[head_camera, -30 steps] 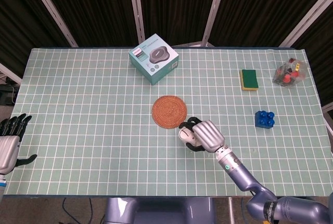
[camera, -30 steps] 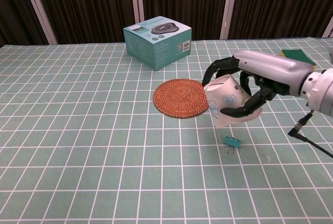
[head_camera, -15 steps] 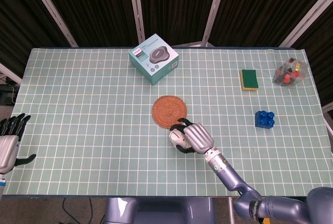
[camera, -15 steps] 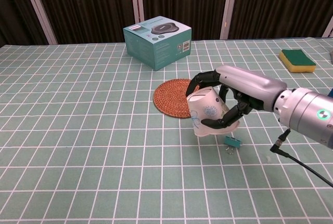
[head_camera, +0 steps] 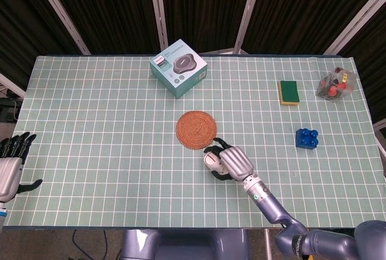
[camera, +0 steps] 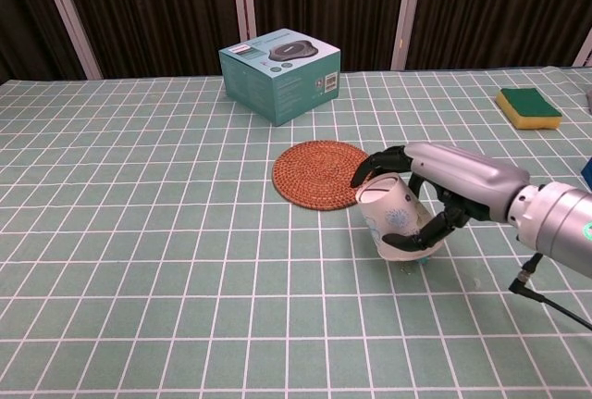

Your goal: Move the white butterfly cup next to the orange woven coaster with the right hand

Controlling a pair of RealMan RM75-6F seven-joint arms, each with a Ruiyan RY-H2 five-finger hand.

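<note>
The white butterfly cup (camera: 396, 221) (head_camera: 211, 159) with pale blue prints is tilted, low over the table, just right of and nearer than the orange woven coaster (camera: 322, 173) (head_camera: 196, 130). My right hand (camera: 446, 186) (head_camera: 232, 163) grips it from above and the side, fingers wrapped around its body. The cup's base sits over a small teal binder clip (camera: 413, 261), mostly hidden beneath it. My left hand (head_camera: 9, 166) rests at the table's near left edge, fingers apart, holding nothing; the chest view does not show it.
A teal product box (camera: 279, 69) (head_camera: 178, 67) stands behind the coaster. A yellow-green sponge (camera: 528, 107) (head_camera: 289, 92), a blue brick (head_camera: 307, 137) and a clear bag of small items (head_camera: 335, 84) lie to the right. A black cable (camera: 555, 302) trails from my right wrist.
My right hand carried the cup left towards the coaster, then back right and down. The cup now sits lower, over the binder clip. The left hand has not moved.
</note>
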